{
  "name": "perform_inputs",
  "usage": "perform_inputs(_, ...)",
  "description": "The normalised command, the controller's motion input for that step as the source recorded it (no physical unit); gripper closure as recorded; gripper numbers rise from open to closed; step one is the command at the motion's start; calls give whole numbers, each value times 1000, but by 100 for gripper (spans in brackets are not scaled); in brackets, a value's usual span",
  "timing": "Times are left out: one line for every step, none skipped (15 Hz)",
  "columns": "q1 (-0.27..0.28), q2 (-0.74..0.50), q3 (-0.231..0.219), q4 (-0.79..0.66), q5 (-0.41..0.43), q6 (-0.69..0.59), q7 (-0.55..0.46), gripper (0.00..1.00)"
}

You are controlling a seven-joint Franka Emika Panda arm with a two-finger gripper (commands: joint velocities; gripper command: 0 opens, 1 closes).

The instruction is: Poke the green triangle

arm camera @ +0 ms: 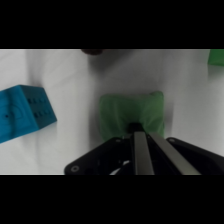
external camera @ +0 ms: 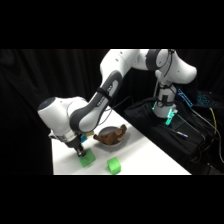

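Observation:
The green triangle is a flat light-green block lying on the white table just ahead of my fingers. My gripper is shut, with nothing held, and its joined tips rest on the block's near edge. From the side, the gripper comes down onto the green triangle near the table's front left. A blue cube sits to the left in the wrist view; the side view shows only part of it.
A smaller, chunkier green block lies to the right of the triangle. A dark bowl holding a brown object stands behind them. The table's front edge is close to both blocks.

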Motion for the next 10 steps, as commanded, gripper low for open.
perform_inputs(-25, 130, 4, 260, 36, -233, 31, 99)
perform_inputs(-18, -52, 22, 54, 38, -147, 3, 99)
perform_inputs(-2, -169, 16, -86, 37, -65, 41, 74)
perform_inputs(27, -334, 6, -279, 15, 22, 63, 73)
perform_inputs(32, -454, 21, -420, 18, 78, 44, 62)
perform_inputs(57, -558, 5, -544, -3, 128, 79, 52)
perform_inputs(66, -614, 3, -618, -13, 154, 84, 38)
perform_inputs(77, -699, -5, -718, -30, 169, 99, 28)
perform_inputs(73, -718, -3, -746, -33, 185, 95, 15)
perform_inputs(81, -725, -20, -751, -55, 171, 120, 4)
